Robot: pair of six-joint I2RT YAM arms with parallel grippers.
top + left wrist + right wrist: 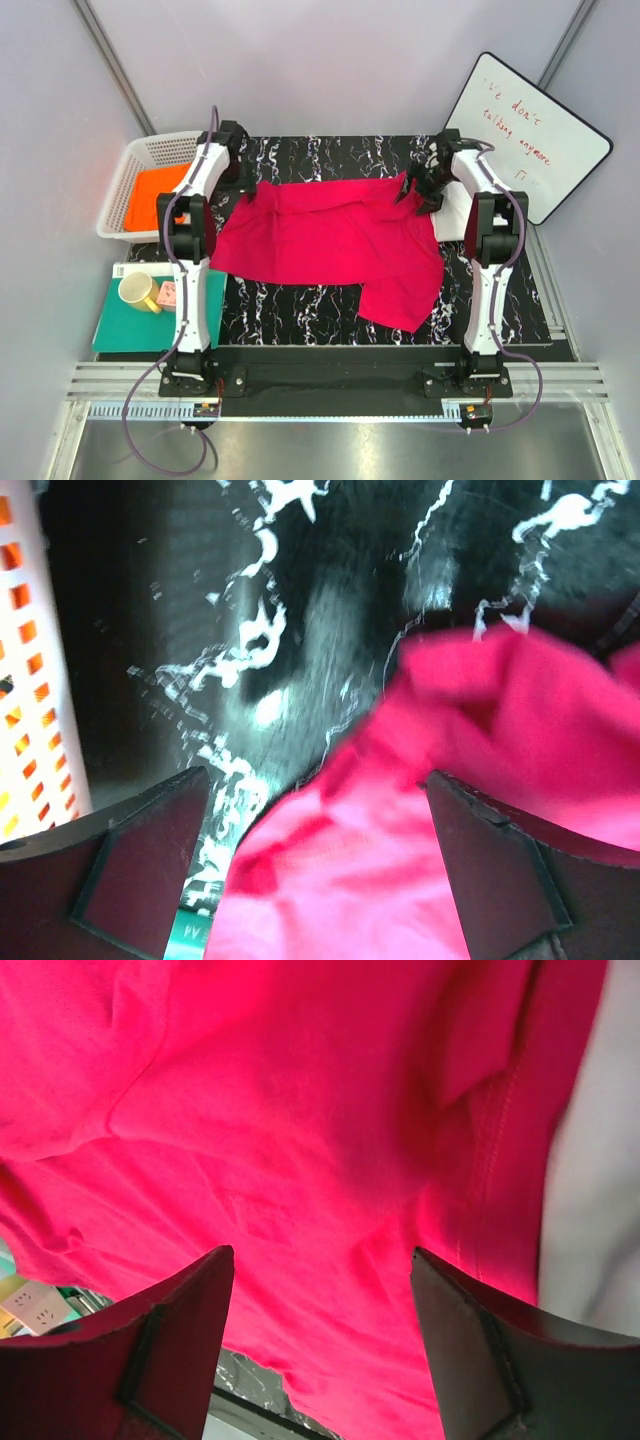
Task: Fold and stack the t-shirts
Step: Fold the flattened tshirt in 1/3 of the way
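Left gripper (315,790) and right gripper (322,1260) hung open, empty, above the crimson-pink t-shirt (330,240). Each should pinch the edge directly beneath.

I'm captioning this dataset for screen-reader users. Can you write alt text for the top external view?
A crimson-pink t-shirt lies spread and rumpled on a black marbled table, with the left gripper and right gripper at its far corners. An orange t-shirt sits in a white basket at left.
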